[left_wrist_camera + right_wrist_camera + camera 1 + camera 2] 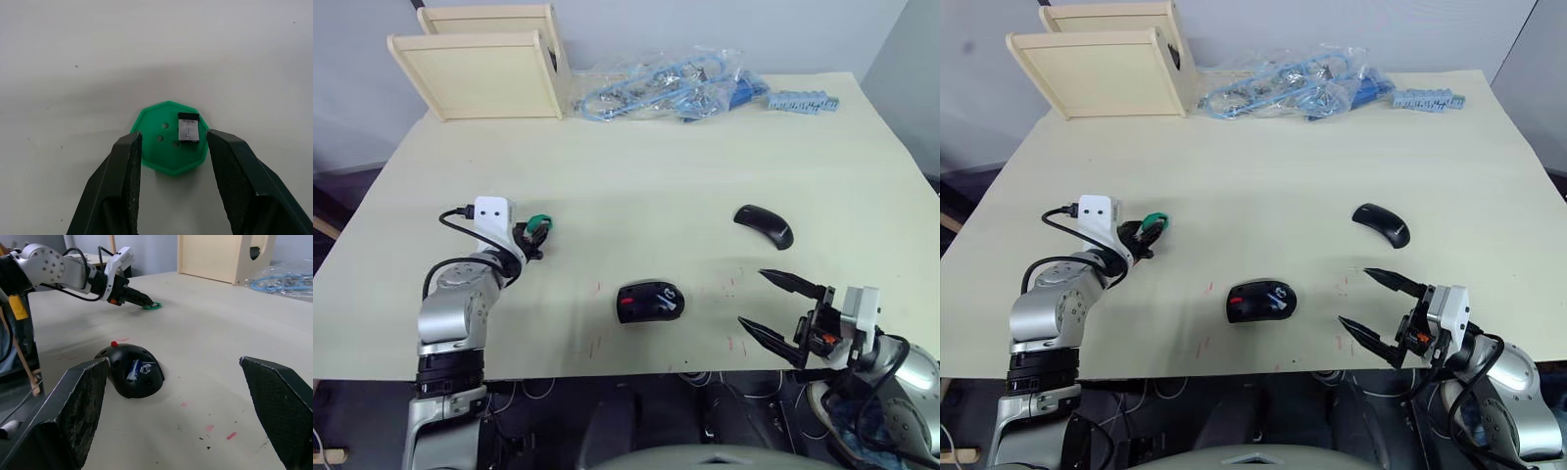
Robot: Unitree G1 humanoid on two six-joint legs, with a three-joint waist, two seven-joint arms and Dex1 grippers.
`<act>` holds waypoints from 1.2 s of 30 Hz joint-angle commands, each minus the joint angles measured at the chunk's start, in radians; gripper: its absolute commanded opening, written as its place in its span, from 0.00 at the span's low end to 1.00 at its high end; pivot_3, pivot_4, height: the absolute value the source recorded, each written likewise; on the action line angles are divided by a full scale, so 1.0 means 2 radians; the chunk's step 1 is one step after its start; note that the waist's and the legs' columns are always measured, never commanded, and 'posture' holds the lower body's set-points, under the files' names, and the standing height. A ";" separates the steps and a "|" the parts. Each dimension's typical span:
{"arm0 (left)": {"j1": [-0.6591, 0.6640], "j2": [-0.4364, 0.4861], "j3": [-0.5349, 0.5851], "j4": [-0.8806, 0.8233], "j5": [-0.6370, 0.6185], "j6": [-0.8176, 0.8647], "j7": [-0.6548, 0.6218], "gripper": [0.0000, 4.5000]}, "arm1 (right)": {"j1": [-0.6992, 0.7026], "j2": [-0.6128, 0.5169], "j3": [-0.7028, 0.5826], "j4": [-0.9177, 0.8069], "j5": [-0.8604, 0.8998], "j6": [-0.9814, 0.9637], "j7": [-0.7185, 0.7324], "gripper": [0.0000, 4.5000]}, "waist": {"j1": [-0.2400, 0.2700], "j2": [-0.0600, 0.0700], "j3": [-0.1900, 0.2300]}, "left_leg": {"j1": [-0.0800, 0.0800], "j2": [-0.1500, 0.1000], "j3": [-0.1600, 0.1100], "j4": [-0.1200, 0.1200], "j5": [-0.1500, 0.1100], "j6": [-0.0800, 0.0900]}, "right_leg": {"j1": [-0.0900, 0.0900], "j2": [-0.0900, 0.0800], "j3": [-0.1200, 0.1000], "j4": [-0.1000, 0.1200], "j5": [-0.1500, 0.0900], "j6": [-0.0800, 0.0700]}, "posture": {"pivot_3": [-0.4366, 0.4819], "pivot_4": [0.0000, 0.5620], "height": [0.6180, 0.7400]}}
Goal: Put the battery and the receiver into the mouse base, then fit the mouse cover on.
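1. The table [646, 186] is pale wood, wide and mostly bare through its middle; faint red marks dot it near the front edge.
2. A wooden box stands at the far left corner, with a bag of blue cables [666, 86] beside it along the far edge and a blue strip [801, 101] further right.
3. The base [649, 301] lies near the front edge, about midway along it, open side up. The right wrist view shows the blue battery [134, 369] lying in its recess.
4. The cover [764, 225] lies right of the base and further back, well apart from it, with bare table all round.
5. The right pincer [781, 308] hovers at the front right edge, fingers spread wide and holding nothing; the base is to its left, with open table between.
6. The left pincer [536, 231] is low at the left side of the table, its fingers narrowly parted on either side of a green disc [169, 138], close to the disc's edges.
7. The receiver [188, 128], small, black and silver, lies on the disc.
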 commanded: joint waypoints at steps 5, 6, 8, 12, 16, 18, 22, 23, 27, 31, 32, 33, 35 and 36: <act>-0.011 0.000 0.003 -0.016 0.003 0.001 0.008 0.50 | 0.005 -0.002 -0.004 -0.012 0.011 -0.004 0.008 1.00 | 0.000 0.000 0.000 | 0.000 0.000 -0.002 0.000 0.000 0.000 | 0.000 0.000 -0.001 0.000 0.000 0.000 | 0.48 0.27 1.00; -0.012 0.000 0.002 -0.016 0.003 0.001 0.009 0.50 | 0.005 -0.002 -0.004 -0.012 0.011 -0.004 0.008 1.00 | 0.000 0.000 0.000 | -0.001 0.000 -0.002 0.000 0.000 -0.001 | 0.000 0.000 -0.002 0.000 0.000 0.000 | 0.48 0.27 1.00; -0.016 -0.003 0.000 -0.015 0.004 0.002 0.013 0.50 | 0.004 -0.002 -0.003 -0.011 0.010 -0.003 0.008 1.00 | 0.000 0.000 0.000 | -0.001 -0.001 -0.002 0.000 0.000 -0.001 | 0.000 -0.001 -0.002 0.000 0.000 0.000 | 0.48 0.27 1.00; -0.026 -0.009 -0.004 -0.016 0.006 0.007 0.024 0.50 | -0.002 -0.003 -0.002 -0.007 0.010 -0.001 0.009 1.00 | 0.000 0.000 0.000 | -0.001 -0.001 -0.002 0.000 0.001 -0.001 | 0.001 -0.001 -0.005 0.000 0.000 -0.001 | 0.48 0.27 1.00; -0.031 -0.015 -0.006 -0.021 0.007 0.019 0.035 0.50 | -0.006 -0.003 -0.002 -0.004 0.008 -0.001 0.012 1.00 | 0.000 0.000 0.000 | -0.001 -0.001 -0.003 0.000 0.001 -0.001 | 0.002 -0.001 -0.006 0.000 -0.001 -0.001 | 0.48 0.27 1.00; -0.032 -0.014 -0.009 -0.024 0.009 0.025 0.041 0.50 | -0.007 -0.003 -0.002 -0.003 0.008 -0.001 0.013 1.00 | 0.000 0.000 0.000 | -0.001 -0.001 -0.004 0.000 0.001 -0.001 | 0.002 -0.001 -0.007 0.000 -0.001 -0.001 | 0.48 0.27 1.00; -0.036 -0.014 -0.014 -0.023 0.013 0.033 0.047 0.50 | -0.009 -0.004 -0.002 0.000 0.006 -0.001 0.016 1.00 | 0.000 0.000 0.000 | 0.000 -0.001 -0.006 0.000 0.001 -0.001 | 0.004 -0.001 -0.009 0.000 -0.002 -0.002 | 0.48 0.27 1.00; -0.037 -0.014 -0.015 -0.022 0.013 0.034 0.047 0.50 | -0.009 -0.004 -0.002 0.000 0.006 -0.002 0.017 1.00 | 0.000 0.000 0.000 | -0.001 -0.001 -0.007 0.000 0.001 -0.002 | 0.004 -0.001 -0.009 0.000 -0.002 -0.002 | 0.48 0.27 1.00; -0.042 -0.015 -0.016 -0.016 0.016 0.036 0.046 0.50 | -0.010 -0.004 -0.002 0.001 0.005 -0.002 0.017 1.00 | 0.000 0.000 0.000 | -0.001 -0.001 -0.008 0.000 0.002 -0.003 | 0.004 -0.001 -0.011 0.000 -0.002 -0.002 | 0.48 0.27 1.00; -0.049 -0.015 -0.017 -0.006 0.016 0.035 0.043 0.30 | -0.009 -0.002 -0.002 0.004 0.003 -0.005 0.018 1.00 | 0.000 0.000 0.000 | -0.001 -0.001 -0.009 0.000 0.002 -0.003 | 0.004 -0.001 -0.011 0.000 -0.002 -0.003 | 0.48 0.27 1.00; -0.050 -0.015 -0.018 -0.003 0.017 0.033 0.043 0.25 | -0.009 -0.002 -0.001 0.004 0.002 -0.005 0.018 1.00 | -0.001 0.000 0.000 | -0.001 -0.001 -0.009 0.000 0.002 -0.003 | 0.004 -0.001 -0.011 0.000 -0.002 -0.003 | 0.48 0.27 1.00; -0.051 -0.014 -0.020 -0.001 0.018 0.033 0.043 0.25 | -0.008 -0.002 -0.001 0.004 0.002 -0.005 0.018 1.00 | 0.000 0.000 0.000 | -0.001 -0.001 -0.009 0.000 0.002 -0.003 | 0.004 -0.001 -0.011 0.000 -0.002 -0.003 | 0.48 0.27 1.00; -0.054 -0.014 -0.021 0.003 0.020 0.031 0.043 0.25 | -0.008 -0.001 -0.001 0.005 0.002 -0.006 0.018 1.00 | 0.000 0.000 0.000 | -0.001 -0.001 -0.009 0.000 0.002 -0.003 | 0.004 -0.001 -0.011 0.000 -0.002 -0.003 | 0.48 0.27 1.00; -0.054 -0.015 -0.021 0.005 0.020 0.031 0.042 0.25 | -0.008 -0.001 -0.001 0.005 0.002 -0.006 0.018 1.00 | 0.000 0.000 0.000 | -0.001 -0.001 -0.009 0.000 0.002 -0.003 | 0.004 -0.001 -0.011 0.000 -0.002 -0.003 | 0.48 0.27 1.00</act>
